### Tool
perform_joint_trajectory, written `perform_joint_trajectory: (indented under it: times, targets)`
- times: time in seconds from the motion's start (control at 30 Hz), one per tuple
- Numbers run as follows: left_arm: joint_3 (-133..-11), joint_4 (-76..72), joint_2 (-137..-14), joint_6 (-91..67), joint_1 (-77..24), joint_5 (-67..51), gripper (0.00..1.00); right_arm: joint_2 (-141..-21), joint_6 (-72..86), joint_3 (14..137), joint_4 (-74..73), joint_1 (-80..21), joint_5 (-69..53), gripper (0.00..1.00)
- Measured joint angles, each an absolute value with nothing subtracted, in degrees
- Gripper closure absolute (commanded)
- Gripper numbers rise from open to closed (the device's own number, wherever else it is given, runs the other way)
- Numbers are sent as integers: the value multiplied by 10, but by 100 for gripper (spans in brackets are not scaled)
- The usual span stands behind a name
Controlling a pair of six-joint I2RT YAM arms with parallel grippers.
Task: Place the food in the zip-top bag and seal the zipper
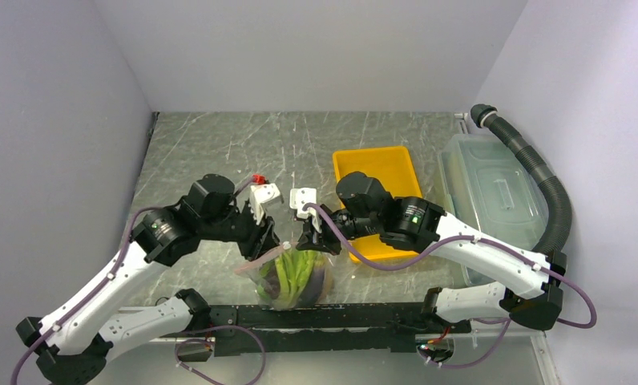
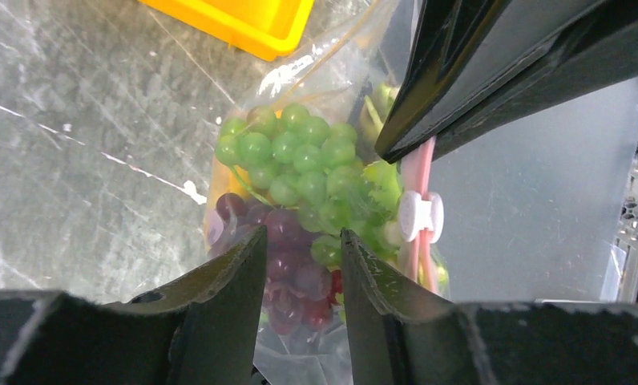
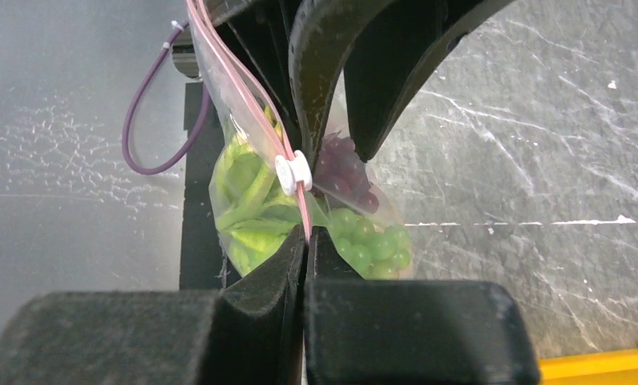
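The clear zip-top bag (image 1: 293, 279) hangs just above the table between my two grippers, holding the food: green grapes (image 2: 300, 160), purple grapes (image 2: 288, 257) and green leafy pieces (image 3: 248, 200). My right gripper (image 3: 306, 233) is shut on the pink zipper (image 3: 244, 92) just below its white slider (image 3: 292, 172). In the top view the right gripper (image 1: 309, 241) sits at the bag's upper right. My left gripper (image 2: 300, 237) stands open at the bag's upper left, with a gap between its fingers (image 2: 240, 269). Bag plastic and purple grapes show through that gap.
A yellow tray (image 1: 376, 172) lies behind the right arm, its corner also in the left wrist view (image 2: 236, 20). A translucent lidded bin (image 1: 492, 188) and a black ribbed hose (image 1: 540, 176) stand at the right. A black rail (image 1: 324, 317) runs along the near edge.
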State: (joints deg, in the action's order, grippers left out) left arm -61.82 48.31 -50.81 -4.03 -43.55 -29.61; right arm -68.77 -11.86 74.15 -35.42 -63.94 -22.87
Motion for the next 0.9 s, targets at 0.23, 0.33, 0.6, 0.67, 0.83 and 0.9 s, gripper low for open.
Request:
perform_joint_trajectory:
  times: [0.23,0.33,0.6,0.67,0.83,0.9]
  targets:
    - [-688,509,-497,-41,-437,-254,51,-684,-119,741,-350,-639,-218,100]
    - [-714,519,-486,-41,-437,-232,48,-682,-119,738,-349,-639,-213,100]
    - [-721,514,-448,-51,-437,-218,46,-678,-118,734,-345,-639,-200,100]
    - [-721,512,-453,-58,-437,-225,46,-678,-118,734,-345,-639,-197,100]
    - [-726,508,-479,-78,-437,-249,46,-678,-118,734,-345,-639,-195,100]
    - [-727,507,-488,-86,-437,-259,46,-678,-118,734,-345,-639,-195,100]
